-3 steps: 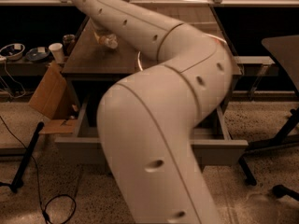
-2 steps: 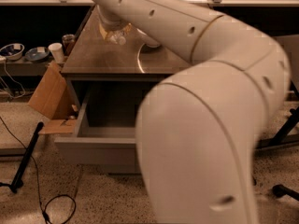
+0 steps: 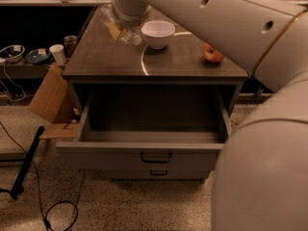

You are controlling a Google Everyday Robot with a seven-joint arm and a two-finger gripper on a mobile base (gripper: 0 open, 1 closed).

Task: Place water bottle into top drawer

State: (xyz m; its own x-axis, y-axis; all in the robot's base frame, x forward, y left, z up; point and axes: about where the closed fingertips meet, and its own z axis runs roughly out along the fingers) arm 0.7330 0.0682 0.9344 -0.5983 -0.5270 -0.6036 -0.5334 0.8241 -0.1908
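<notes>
The water bottle (image 3: 129,36), clear with a white cap, lies at the back left of the cabinet top, just left of the white bowl (image 3: 158,32). My gripper (image 3: 120,28) is right over the bottle, at the end of the big white arm (image 3: 216,18) that reaches in from the upper right; the wrist hides most of it. The top drawer (image 3: 86,124) is pulled out wide and looks empty inside, with its dark bar handle (image 3: 155,157) at front centre.
A red apple (image 3: 213,54) lies on the cabinet top at the right. The lower drawer (image 3: 159,173) is shut. A cardboard box (image 3: 50,97) leans at the cabinet's left. A black pole (image 3: 26,162) and cable (image 3: 57,211) lie on the floor.
The arm has swung up and to the right out of the middle of the view, so the open drawer now shows in full. The gripper stays over the bottle by the bowl.
</notes>
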